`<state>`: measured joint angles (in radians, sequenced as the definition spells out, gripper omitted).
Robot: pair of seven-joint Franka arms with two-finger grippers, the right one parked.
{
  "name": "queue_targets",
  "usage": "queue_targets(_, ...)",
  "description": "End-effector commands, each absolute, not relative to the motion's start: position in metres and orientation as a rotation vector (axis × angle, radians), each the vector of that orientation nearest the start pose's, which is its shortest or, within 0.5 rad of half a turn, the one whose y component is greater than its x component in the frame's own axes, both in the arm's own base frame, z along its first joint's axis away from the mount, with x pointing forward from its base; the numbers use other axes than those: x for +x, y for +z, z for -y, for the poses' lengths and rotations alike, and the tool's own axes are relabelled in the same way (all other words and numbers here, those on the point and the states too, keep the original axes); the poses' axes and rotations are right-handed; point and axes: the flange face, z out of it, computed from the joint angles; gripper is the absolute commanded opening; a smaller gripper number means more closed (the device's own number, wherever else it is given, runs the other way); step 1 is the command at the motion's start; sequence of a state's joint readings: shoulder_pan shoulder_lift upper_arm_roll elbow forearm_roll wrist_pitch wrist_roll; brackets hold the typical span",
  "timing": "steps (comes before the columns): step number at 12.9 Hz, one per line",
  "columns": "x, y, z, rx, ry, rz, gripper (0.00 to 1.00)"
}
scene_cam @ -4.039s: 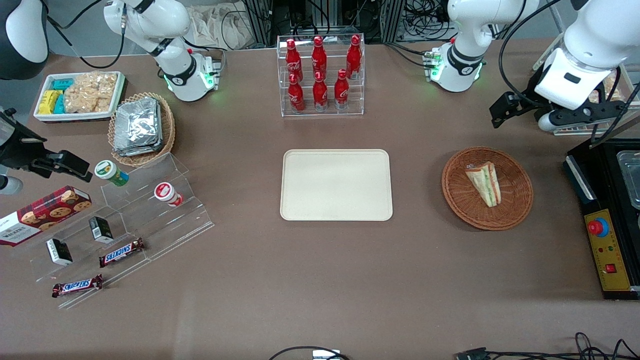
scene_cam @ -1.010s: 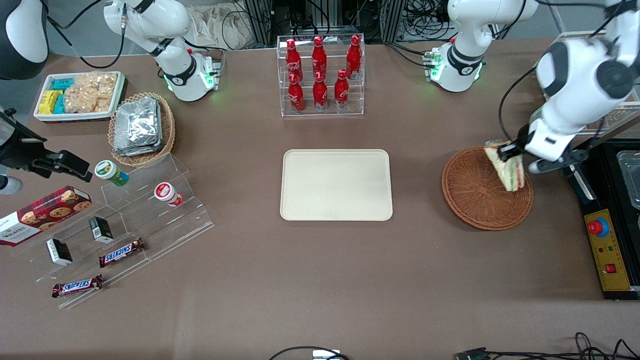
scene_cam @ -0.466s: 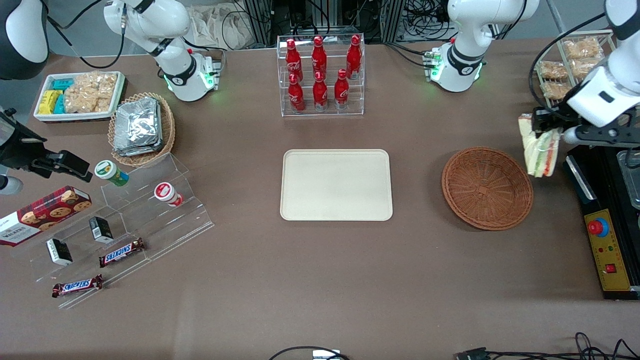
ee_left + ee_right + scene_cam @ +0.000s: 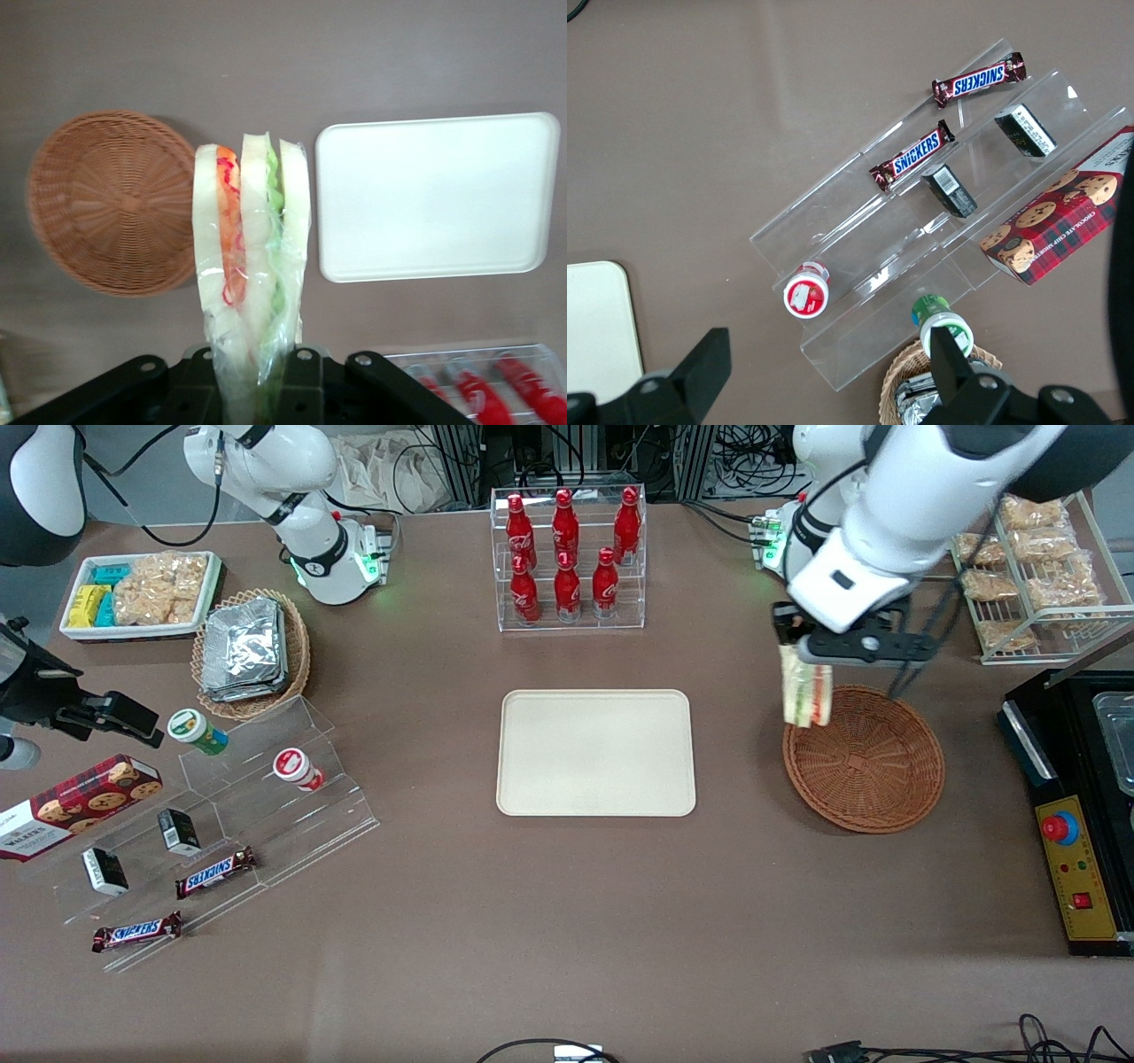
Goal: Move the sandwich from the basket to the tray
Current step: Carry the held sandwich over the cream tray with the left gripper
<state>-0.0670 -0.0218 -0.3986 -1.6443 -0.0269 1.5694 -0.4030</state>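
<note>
My left gripper (image 4: 802,651) is shut on the sandwich (image 4: 805,693), a wrapped wedge with pale bread and green, orange-red filling. It hangs in the air above the basket's rim on the tray's side. The reddish-brown basket (image 4: 864,758) holds nothing. The cream tray (image 4: 595,752) lies flat at the table's middle. In the left wrist view the sandwich (image 4: 252,257) hangs from the gripper (image 4: 257,390) between the basket (image 4: 111,199) and the tray (image 4: 434,197).
A clear rack of red bottles (image 4: 567,558) stands farther from the camera than the tray. A wire rack of snack bags (image 4: 1032,567) and a black machine (image 4: 1076,806) lie at the working arm's end. A tan basket of foil packets (image 4: 248,651) and acrylic steps (image 4: 221,824) lie toward the parked arm's end.
The gripper lifted the sandwich out of the basket, swung it out toward the black machine, then carried it back across the basket toward the tray.
</note>
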Motion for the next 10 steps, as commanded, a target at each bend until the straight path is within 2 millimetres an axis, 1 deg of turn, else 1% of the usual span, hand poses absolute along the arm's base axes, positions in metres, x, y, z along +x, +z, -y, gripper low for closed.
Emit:
queue_targets(1,0.511,0.594,0.284,-3.173,0.143,0.012,0.11)
queue_targets(2,0.514,0.583,0.297,-3.178,0.14,0.003,0.12)
queue_targets(3,0.521,0.567,0.302,-3.192,0.123,0.003,0.14)
queue_targets(4,0.523,0.544,0.308,-3.196,0.119,0.0,0.14)
queue_targets(6,0.519,0.49,0.323,-3.211,0.093,-0.012,0.14)
queue_targets(7,0.514,0.457,0.329,-3.205,0.071,-0.032,0.14)
queue_targets(8,0.507,0.426,0.341,-3.194,0.046,-0.018,0.14)
queue_targets(9,0.506,0.396,0.347,-3.163,0.038,-0.015,0.15)
queue_targets(10,0.507,0.365,0.348,-3.13,0.047,-0.038,0.16)
